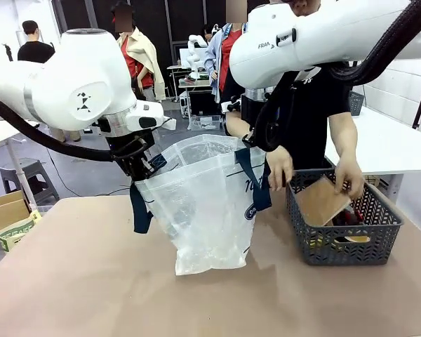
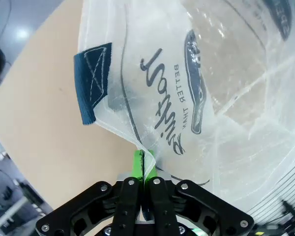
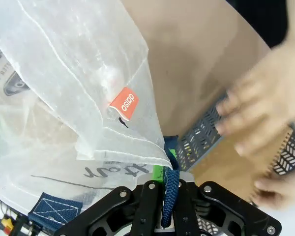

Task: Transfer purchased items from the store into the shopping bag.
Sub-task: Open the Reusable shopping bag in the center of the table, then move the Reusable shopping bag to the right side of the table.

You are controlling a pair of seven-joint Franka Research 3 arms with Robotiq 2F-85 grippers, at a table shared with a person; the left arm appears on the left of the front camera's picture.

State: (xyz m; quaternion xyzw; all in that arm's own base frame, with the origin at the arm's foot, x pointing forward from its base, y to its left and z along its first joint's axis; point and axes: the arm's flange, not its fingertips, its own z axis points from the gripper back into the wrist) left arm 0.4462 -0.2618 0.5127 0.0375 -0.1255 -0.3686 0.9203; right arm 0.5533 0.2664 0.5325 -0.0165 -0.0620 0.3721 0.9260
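The shopping bag (image 1: 203, 203), whitish see-through plastic with navy handles, stands open on the table between my two arms. My left gripper (image 1: 142, 167) is shut on its left rim; in the left wrist view the green pads (image 2: 137, 162) pinch the plastic edge of the bag (image 2: 211, 73). My right gripper (image 3: 164, 184) is shut on the navy strap (image 3: 169, 191) and rim on the bag's right side (image 1: 247, 151). The store, a dark grey mesh basket (image 1: 379, 242), sits to the right. The person's hands (image 1: 279, 168) hold a flat brown notebook (image 1: 323, 200) tilted in it.
An orange tag (image 3: 124, 103) is sewn on the outside of the bag. Small packaged goods (image 1: 351, 239) lie low in the basket. A cardboard box (image 1: 3, 210) and a stool (image 1: 29, 175) stand beyond the table's left edge. A white table (image 1: 389, 144) is behind the person.
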